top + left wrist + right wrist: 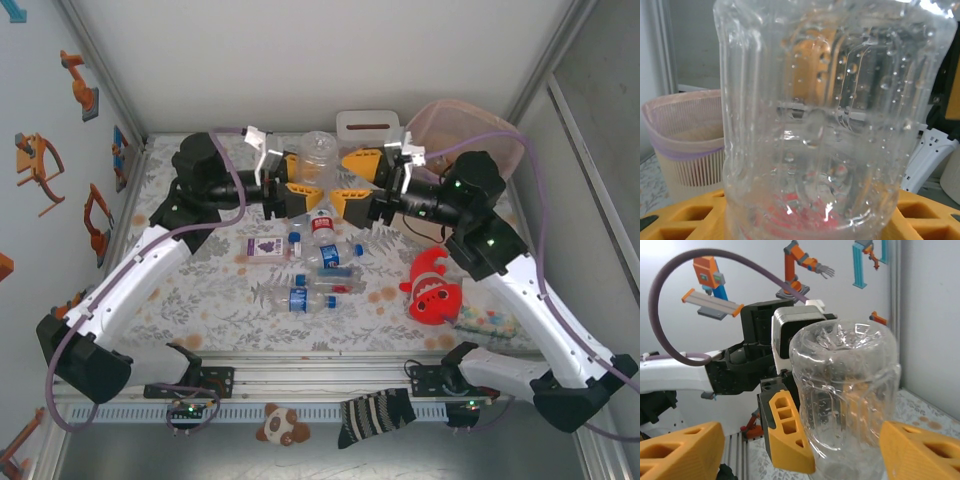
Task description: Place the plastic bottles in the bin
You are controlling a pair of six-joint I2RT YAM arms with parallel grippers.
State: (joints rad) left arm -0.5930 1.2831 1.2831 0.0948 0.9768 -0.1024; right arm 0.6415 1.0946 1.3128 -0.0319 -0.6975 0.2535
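Note:
A clear plastic bottle (318, 155) stands base-up above the far middle of the table, and my left gripper (298, 188) is shut on its lower part. In the left wrist view the bottle (815, 115) rises between my yellow fingers (685, 220). My right gripper (352, 180) is open, with its fingers spread on either side of the same bottle (845, 400) and a gap showing on the left side. The left gripper's finger (787, 435) presses the bottle's side. Several more bottles (300, 297) lie on the table below. The pink-beige bin (470, 135) stands at the far right.
A white slotted box (367, 125) stands at the back, next to the bin (685, 145). A red clownfish plush (432, 285) lies right of the loose bottles. A purple-labelled packet (265, 246) lies at the left of the pile. Walls close in the table on three sides.

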